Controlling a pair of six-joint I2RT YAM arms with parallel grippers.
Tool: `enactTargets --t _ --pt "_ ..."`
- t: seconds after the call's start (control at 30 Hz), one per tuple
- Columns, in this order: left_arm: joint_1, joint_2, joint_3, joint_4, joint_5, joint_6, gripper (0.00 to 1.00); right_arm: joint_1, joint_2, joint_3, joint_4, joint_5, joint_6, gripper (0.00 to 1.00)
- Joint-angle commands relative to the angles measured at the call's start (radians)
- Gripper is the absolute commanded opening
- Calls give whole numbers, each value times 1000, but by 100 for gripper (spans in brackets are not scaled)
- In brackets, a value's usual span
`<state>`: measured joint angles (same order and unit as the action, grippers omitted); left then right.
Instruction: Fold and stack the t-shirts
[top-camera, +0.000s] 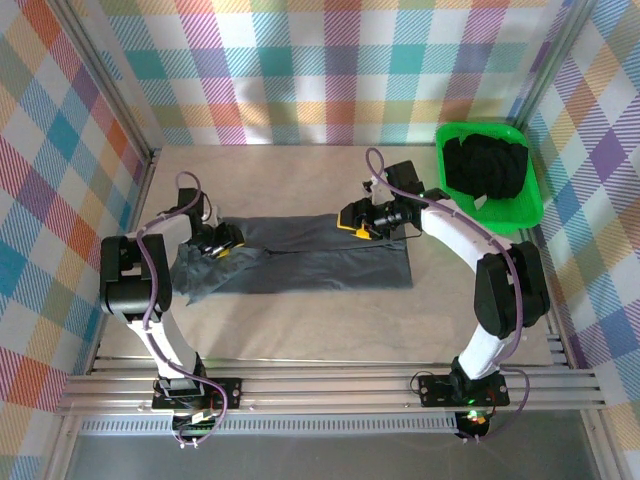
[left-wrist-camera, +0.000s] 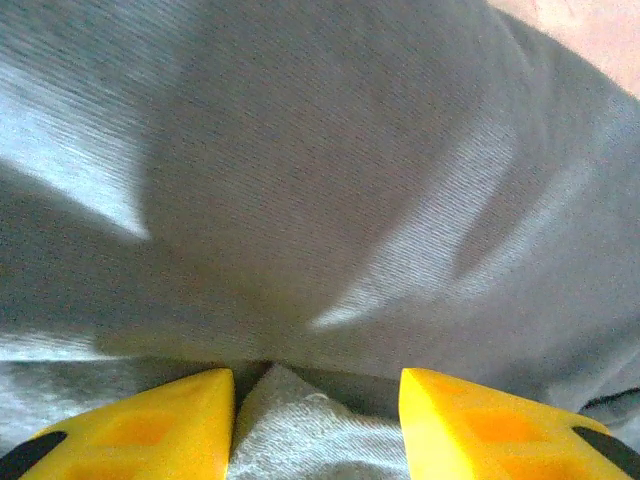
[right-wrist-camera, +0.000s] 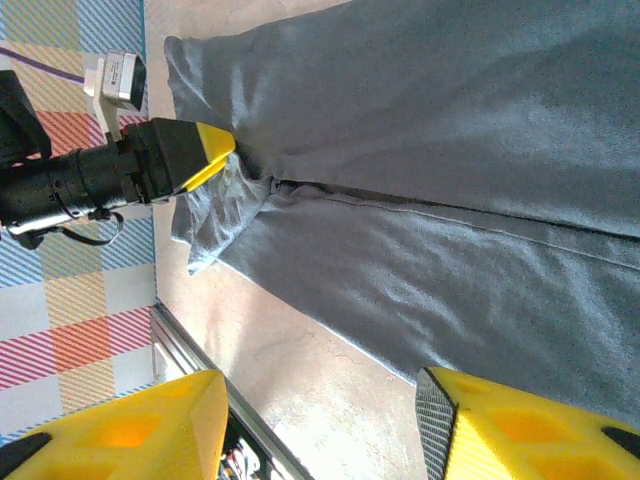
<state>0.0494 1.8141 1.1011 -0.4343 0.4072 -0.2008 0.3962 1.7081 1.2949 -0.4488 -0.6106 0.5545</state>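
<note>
Left gripper (left-wrist-camera: 315, 376): yellow fingers (left-wrist-camera: 150, 425) are standing partly apart, with a raised ridge of the grey t-shirt (top-camera: 320, 255) sitting in the gap between them. Cannot tell whether they are pinching that ridge or only straddling it. In the right wrist view, cloth is bunching into creases that run toward this gripper's tip. The gripper is sitting low on the shirt's left end, toward the table's (top-camera: 300, 330) left edge.

Right gripper (right-wrist-camera: 320, 378): fingers (right-wrist-camera: 130, 430) are spread with nothing between them, and shirt and bare table are showing through the gap well below. In the top view it is hovering over the shirt's far edge, right of the table's centre.

The grey t-shirt is lying as a long band across the middle of the table, running left to right. A seam or folded edge is running along its length. Its right end is lying flat and square; its left end is rumpling around the left gripper.

Green basket (top-camera: 530, 205) is sitting in the table's far right corner, well apart from the grey shirt. Black t-shirts (top-camera: 485, 165) are lying heaped inside it.
</note>
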Motion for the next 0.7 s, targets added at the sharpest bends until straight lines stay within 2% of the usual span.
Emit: enactTargets --t 0.0,0.27,0.47,0.67 --pt "-23 -22 -19 -21 33 14 46 2 -29 -13 7 -9 2 53" --pt "-70 -126 -115 -7 91 -94 42 1 -21 -13 22 -12 5 53" --pt "-129 -249 -208 -13 73 -202 42 1 -24 -33 40 -17 10 52" --pt "-189 -297 -320 21 125 -319 42 2 -36 -55 48 -17 11 52"
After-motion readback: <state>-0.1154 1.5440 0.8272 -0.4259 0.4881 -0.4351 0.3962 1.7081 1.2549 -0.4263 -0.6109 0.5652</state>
